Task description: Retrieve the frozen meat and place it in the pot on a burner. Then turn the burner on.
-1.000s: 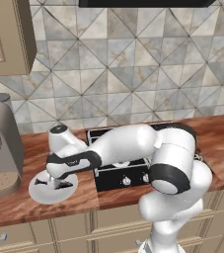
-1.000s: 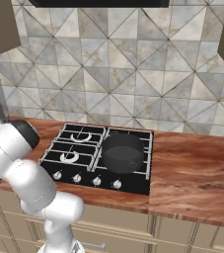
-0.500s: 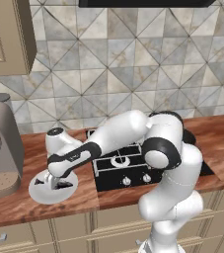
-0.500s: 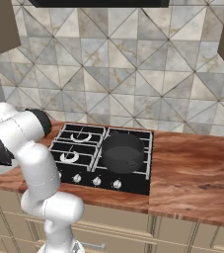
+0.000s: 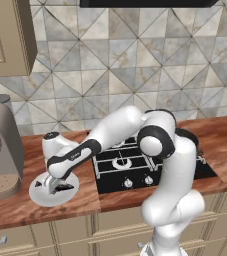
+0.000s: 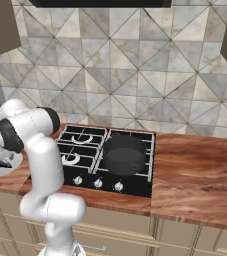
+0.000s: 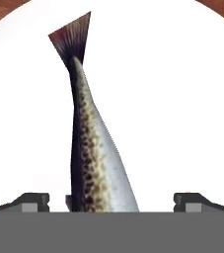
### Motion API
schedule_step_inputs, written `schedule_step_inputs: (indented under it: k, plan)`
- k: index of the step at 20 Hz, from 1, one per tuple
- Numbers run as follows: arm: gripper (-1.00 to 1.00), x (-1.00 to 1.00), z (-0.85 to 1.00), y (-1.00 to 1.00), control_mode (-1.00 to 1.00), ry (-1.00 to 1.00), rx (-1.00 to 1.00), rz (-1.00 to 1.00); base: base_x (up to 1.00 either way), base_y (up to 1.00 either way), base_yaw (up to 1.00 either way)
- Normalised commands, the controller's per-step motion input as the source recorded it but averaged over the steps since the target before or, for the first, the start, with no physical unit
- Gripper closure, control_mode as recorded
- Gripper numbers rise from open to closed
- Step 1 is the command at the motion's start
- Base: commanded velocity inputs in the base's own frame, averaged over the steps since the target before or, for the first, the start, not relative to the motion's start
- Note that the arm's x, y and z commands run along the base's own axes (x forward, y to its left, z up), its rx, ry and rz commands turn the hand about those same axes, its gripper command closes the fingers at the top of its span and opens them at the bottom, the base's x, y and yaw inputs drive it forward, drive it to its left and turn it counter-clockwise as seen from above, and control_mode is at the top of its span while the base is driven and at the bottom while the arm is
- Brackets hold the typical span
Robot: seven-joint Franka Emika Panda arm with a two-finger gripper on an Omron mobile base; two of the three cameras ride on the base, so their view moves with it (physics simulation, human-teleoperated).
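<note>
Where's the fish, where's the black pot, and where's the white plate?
fish (image 7: 91,148), hand view, on its speckled body.
black pot (image 6: 124,154), right base view, inside its bowl.
white plate (image 5: 41,192), left base view, on its bare left rim.

The gripper (image 7: 111,200) hung low over the white plate (image 7: 182,99), its tips spread with bare plate on both sides of the fish (image 7: 91,148). A coffee machine (image 5: 0,150) stood close on the plate's left. Above the black pot (image 6: 124,154) on the cooktop (image 6: 85,135) the space lay open.
</note>
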Motion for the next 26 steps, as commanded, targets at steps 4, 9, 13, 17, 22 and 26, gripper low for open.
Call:
schedule_step_inputs:
  k: [4, 9, 13, 17, 22, 26]
  plan:
    - [1.0, 0.0, -0.07, 0.04, -1.0, 0.0, 0.0, 0.0, 0.0, 0.0, 0.0]
    - [1.0, 0.0, -0.07, 0.0, -1.0, 0.0, 0.0, 0.0, 0.0, 0.0, 0.0]
    - [1.0, 0.0, 0.2, -0.04, -1.0, 0.0, 0.0, 0.0, 0.0, 0.0, 0.0]
    - [1.0, -0.1, 0.59, -0.63, -1.0, -0.01, 0.0, 0.0, 0.0, 0.0, 0.0]
    - [1.0, -0.11, 0.54, -0.99, -1.0, 0.0, 0.0, -0.03, 0.0, 0.0, 0.0]
    - [1.0, -0.1, 0.76, -1.0, -1.0, -0.04, 0.0, -0.07, 0.0, 0.0, 0.0]
